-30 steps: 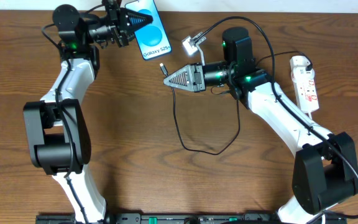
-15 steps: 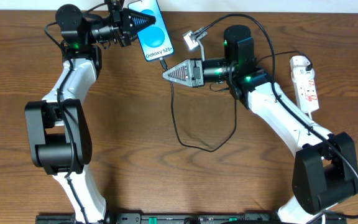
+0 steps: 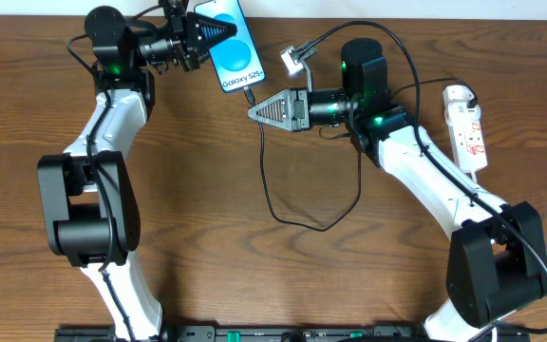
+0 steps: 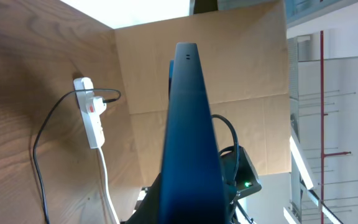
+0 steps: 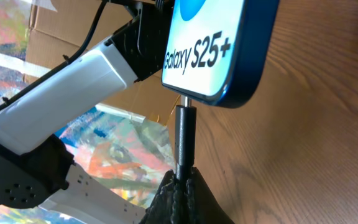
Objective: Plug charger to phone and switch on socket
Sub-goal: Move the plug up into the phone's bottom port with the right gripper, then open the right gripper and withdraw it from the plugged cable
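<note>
The phone [image 3: 232, 46], light blue screen with "Galaxy S25+" text, is held up at the table's far edge by my left gripper [image 3: 209, 30], which is shut on its upper part. In the left wrist view the phone [image 4: 188, 130] shows edge-on. My right gripper [image 3: 254, 112] is shut on the charger plug [image 5: 184, 140]. The plug's metal tip meets the phone's [image 5: 219, 46] bottom edge at its port. The black charger cable [image 3: 297, 220] loops down over the table. The white socket strip [image 3: 467, 128] lies at the far right and also shows in the left wrist view [image 4: 91, 115].
A small grey-white wrist camera with a black cable is mounted on the right arm. The strip's white cord [image 4: 107, 186] runs along the wooden table [image 3: 207, 237]. A cardboard wall [image 4: 241, 68] stands behind the table.
The phone and my left gripper shifted slightly right and down, my right gripper rose toward the phone, and the plug tip came up to the phone's bottom edge. No motion in the last half second.
</note>
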Available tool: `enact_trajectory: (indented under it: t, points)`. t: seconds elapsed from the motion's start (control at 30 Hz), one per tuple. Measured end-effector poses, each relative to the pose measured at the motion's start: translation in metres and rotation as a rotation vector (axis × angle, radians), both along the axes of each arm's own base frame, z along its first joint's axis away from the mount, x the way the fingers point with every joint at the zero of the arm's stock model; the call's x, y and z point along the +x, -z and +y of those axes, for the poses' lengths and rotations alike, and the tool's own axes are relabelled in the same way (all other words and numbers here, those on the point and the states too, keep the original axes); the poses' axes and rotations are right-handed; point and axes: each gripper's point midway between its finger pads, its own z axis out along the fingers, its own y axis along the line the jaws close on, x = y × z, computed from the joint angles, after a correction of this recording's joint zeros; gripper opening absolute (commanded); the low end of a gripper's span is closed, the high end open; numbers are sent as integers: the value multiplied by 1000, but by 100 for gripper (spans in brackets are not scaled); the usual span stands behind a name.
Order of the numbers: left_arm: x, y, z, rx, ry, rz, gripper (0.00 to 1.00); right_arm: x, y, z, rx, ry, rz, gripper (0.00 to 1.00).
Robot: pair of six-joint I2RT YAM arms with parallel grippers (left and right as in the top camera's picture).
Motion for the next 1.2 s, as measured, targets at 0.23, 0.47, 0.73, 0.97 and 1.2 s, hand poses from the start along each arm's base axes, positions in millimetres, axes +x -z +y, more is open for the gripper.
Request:
enact_trajectory:
  t: [0.23, 0.47, 0.73, 0.97, 1.2]
  points:
    - [2, 0, 1, 0, -10, -8, 7, 3, 0, 0, -4, 19, -3, 1]
    - [3, -1, 3, -1, -17, -10, 7, 6, -5, 1, 10, 27, -19, 1]
    - [2, -1, -1, -2, -12, -12, 8, 7, -5, 1, 9, 30, -18, 1]
    - [1, -1, -6, -2, -7, -19, 7, 7, -4, 1, 8, 32, -14, 1]
    - [1, -1, -7, -3, -8, -19, 7, 8, -4, 0, 6, 38, -16, 1]
